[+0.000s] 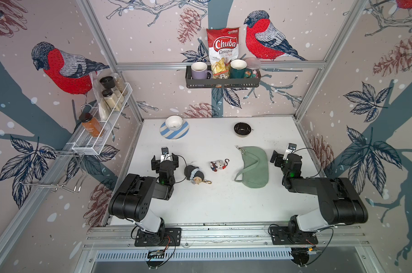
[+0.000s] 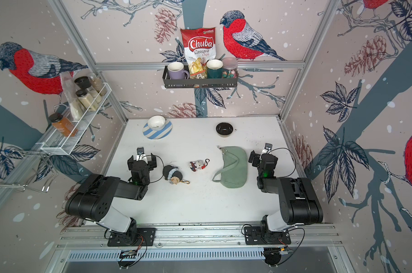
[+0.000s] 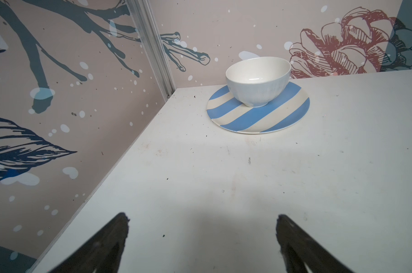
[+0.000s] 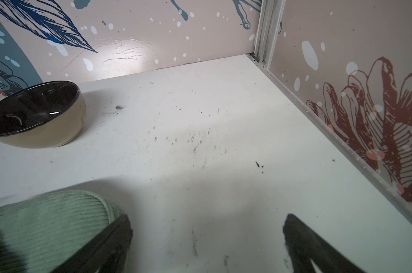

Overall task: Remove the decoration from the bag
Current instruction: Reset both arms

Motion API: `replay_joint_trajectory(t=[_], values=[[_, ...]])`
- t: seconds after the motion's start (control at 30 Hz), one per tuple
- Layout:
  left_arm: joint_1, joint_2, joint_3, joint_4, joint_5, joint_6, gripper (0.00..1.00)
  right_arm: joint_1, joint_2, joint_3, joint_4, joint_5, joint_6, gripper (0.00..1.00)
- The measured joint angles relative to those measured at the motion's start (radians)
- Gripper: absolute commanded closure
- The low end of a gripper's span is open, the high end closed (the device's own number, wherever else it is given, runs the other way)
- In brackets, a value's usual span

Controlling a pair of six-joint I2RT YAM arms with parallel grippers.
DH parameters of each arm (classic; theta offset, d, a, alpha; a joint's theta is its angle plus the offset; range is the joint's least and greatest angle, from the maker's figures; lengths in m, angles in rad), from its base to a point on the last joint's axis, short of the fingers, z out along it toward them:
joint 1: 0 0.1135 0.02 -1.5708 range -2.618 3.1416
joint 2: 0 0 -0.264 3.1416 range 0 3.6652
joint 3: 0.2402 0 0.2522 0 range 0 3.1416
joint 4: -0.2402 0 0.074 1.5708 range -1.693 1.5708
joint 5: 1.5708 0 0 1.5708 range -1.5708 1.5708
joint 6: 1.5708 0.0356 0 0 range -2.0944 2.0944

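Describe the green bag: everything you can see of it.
The bag is sage green and crescent-shaped, made of soft ribbed fabric that looks like corduroy. It lies flat on the white table. Its matching strap is folded across it, with a small metal clasp at the far end. No charm hangs on it. The open right claw sits by its edge, and I cannot tell whether they touch.

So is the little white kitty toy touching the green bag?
Apart. Both top views show the kitty toy lying clear of the bag, with a strip of bare white table between them.
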Motion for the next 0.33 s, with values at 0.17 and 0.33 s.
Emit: replay_joint_trajectory(t=[0.17,0.33], values=[[0.0,0.0,0.0,-0.011,0.0,0.0,0.04,0.0,0.001,0.0,0.001,0.0,-0.01,0.0],[0.0,0.0,0.0,-0.014,0.0,0.0,0.04,0.0,0.002,0.0,0.001,0.0,-0.01,0.0]])
